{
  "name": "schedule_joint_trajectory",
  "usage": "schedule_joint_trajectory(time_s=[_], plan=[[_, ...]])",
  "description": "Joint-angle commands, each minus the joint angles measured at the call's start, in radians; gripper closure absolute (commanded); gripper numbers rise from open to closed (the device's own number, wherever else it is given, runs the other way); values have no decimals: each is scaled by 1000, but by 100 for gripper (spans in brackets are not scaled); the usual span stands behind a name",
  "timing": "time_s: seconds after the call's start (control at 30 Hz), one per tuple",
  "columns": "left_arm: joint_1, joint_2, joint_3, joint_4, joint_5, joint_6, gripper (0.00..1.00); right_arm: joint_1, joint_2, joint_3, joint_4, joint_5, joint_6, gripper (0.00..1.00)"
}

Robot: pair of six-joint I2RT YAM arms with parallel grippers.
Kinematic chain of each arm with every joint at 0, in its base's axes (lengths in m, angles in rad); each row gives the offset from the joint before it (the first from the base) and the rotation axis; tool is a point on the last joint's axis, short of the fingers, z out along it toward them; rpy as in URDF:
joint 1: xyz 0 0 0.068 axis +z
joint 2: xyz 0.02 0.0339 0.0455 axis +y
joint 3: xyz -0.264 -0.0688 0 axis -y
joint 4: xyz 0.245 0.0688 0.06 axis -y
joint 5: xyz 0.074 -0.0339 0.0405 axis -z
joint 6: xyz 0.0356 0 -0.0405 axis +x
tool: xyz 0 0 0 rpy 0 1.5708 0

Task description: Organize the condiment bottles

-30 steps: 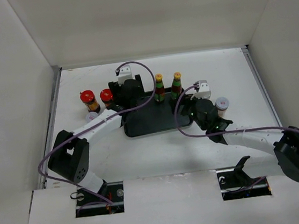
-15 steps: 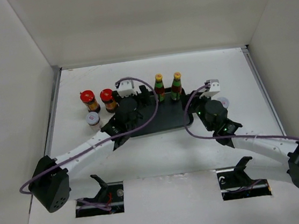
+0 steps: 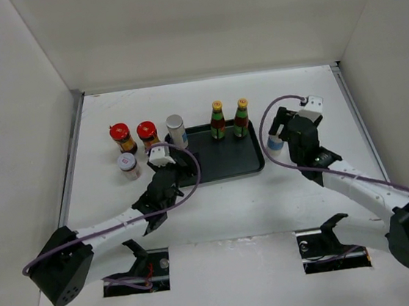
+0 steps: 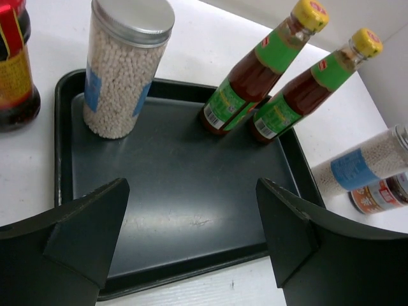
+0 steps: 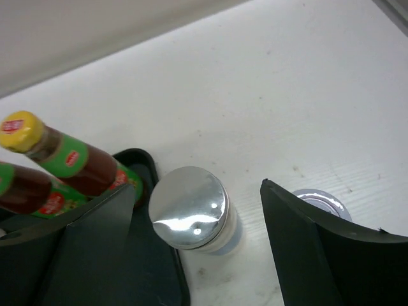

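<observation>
Surface (image 3: 217,199): white, walled in white.
Tray (image 4: 178,210): black, centre; grey-topped jar (image 4: 124,70), two green bottles (image 4: 255,83) on it.
Left gripper (image 4: 191,236): released, over tray.
Right gripper (image 5: 194,188): released, straddling second jar (image 5: 189,207) right of tray.
Red-lidded jars (image 3: 121,138): upper left.

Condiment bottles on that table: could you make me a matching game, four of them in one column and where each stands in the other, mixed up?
Things
1. red-lidded jars
2. yellow-capped bottles
3. left grey-topped jar
4. right grey-topped jar

Places
A. on the tray, far left corner
B. on the table just right of the tray, between the right gripper's open fingers
C. on the table, left of the tray
D. side by side at the tray's far edge

Pairs: 1-C, 2-D, 3-A, 4-B
</observation>
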Motion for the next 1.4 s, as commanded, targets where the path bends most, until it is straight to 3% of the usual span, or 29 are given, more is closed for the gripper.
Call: schedule_joint_trajectory(time_s=[0.0,0.3,0.5,0.67,0.77,0.83,1.07,1.2,1.37], plan=[[18,-25,-53,150,34,-50,19,-14,57,78,-79,-30,-39,13],[60,-95,-127,215,50,-99,19,-8,194,193,-128,-52,-38,8],[97,-127,-142,204,69,-128,19,-8,229,192,-144,-21,-12,12],[110,-117,-142,204,85,-142,19,-8,237,196,-176,-29,-1,27],[123,-114,-144,204,85,-145,19,-8,222,204,-185,-16,-4,44],[130,-132,-150,197,79,-154,19,0,164,202,-165,10,-18,46],[161,-177,-171,192,74,-180,19,199,27,308,-185,27,-114,51],[181,-183,-184,189,74,-197,19,341,125,392,-196,-30,-94,52],[215,-232,-197,154,74,-220,19,449,327,509,-67,-81,-142,53]])
